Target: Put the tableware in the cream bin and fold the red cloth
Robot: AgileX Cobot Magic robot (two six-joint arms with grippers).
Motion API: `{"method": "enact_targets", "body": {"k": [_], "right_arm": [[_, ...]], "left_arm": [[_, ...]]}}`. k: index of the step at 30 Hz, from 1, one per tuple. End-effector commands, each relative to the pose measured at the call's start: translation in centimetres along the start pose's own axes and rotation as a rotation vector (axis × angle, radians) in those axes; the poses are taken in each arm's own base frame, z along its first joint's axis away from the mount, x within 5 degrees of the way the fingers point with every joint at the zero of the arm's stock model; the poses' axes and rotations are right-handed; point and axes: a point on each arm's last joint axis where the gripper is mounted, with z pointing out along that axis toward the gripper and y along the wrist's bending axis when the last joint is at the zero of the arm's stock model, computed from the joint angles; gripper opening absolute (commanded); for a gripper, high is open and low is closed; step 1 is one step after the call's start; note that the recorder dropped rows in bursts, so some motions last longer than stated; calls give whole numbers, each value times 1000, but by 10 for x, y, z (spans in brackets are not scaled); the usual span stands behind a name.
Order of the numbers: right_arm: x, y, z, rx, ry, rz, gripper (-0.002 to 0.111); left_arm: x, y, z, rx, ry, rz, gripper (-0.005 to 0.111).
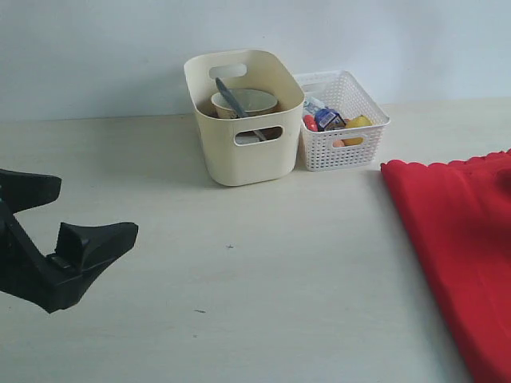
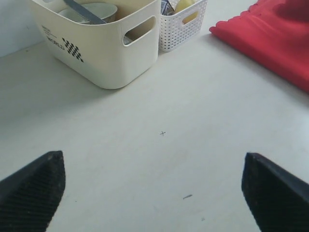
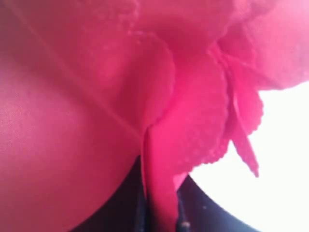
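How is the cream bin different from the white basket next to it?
The cream bin has smooth solid walls; the white basket is a lattice full of holes. The bin stands taller, the basket lower. The bin holds a bowl with a dark utensil; the basket holds small colourful things. Both are open on top, have cut-out handles and stand side by side on the table.
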Motion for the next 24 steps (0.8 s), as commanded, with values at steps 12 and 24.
{"method": "enact_targets", "body": {"k": [12, 24], "right_arm": [[8, -22, 20, -28, 16, 79, 0], [2, -51, 19, -40, -54, 188, 0]], "left_arm": [[9, 12, -50, -78, -61, -151, 94], [26, 33, -89, -274, -247, -318, 94]]}}
